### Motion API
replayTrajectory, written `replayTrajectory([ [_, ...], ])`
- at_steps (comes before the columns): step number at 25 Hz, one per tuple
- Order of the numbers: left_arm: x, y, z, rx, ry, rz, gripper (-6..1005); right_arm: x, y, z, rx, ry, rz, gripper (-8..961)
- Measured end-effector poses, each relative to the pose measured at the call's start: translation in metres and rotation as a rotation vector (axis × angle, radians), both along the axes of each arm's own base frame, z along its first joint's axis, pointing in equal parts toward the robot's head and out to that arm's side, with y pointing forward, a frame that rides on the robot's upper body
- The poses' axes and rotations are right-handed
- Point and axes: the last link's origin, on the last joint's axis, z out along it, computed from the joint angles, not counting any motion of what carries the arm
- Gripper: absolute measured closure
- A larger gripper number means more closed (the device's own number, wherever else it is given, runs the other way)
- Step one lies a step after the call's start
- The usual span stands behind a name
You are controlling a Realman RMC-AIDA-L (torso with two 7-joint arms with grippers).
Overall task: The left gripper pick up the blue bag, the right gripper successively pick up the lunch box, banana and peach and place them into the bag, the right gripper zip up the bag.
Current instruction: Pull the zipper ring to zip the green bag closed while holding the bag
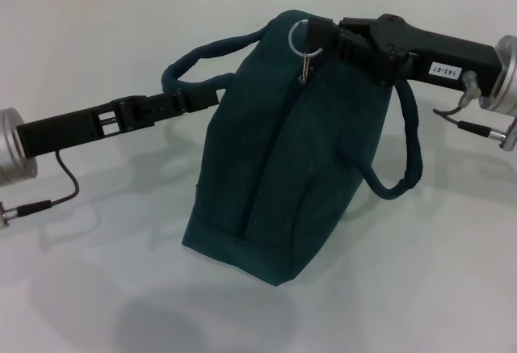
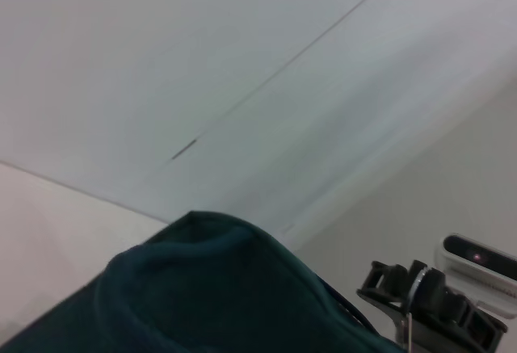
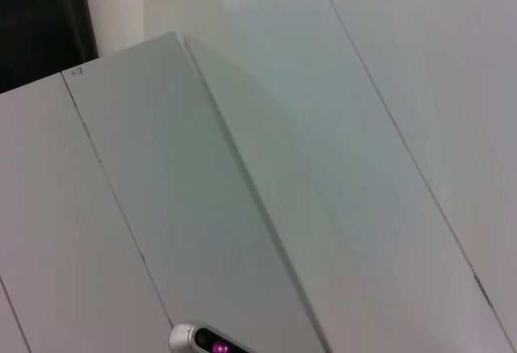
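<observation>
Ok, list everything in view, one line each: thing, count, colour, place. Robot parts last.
blue bag: one, dark teal-blue, standing in the middle of the table, its zipper line closed along the visible side.
bag handles: two, teal-blue loops, one on each side of the bag; the loop on the robot's left runs to the left gripper.
zipper pull ring: one, silver metal, at the top of the bag.
table: one, white, under the bag.
Lunch box, banana, peach: none visible.
left gripper: one, black, at the bag's left handle.
right gripper: one, black, at the zipper pull ring on top of the bag.
</observation>
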Motion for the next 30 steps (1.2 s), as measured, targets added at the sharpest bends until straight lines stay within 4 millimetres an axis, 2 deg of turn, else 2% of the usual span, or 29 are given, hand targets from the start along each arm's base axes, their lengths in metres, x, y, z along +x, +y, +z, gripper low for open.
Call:
replayTrajectory([
  [9,0.014,-0.003,-0.002,-0.055,-0.047,-0.055,151,0.000,0.000,-0.001,0.003,-0.001,0.005,941],
  [22,0.013,-0.005,-0.005,-0.052,0.026,-0.093,180,-0.021,-0.001,-0.003,-0.022,0.021,0.086,940],
  [30,0.011,-0.002,-0.011,-0.034,0.091,-0.098,198,-0.022,-0.001,-0.003,-0.022,0.023,0.089,940],
])
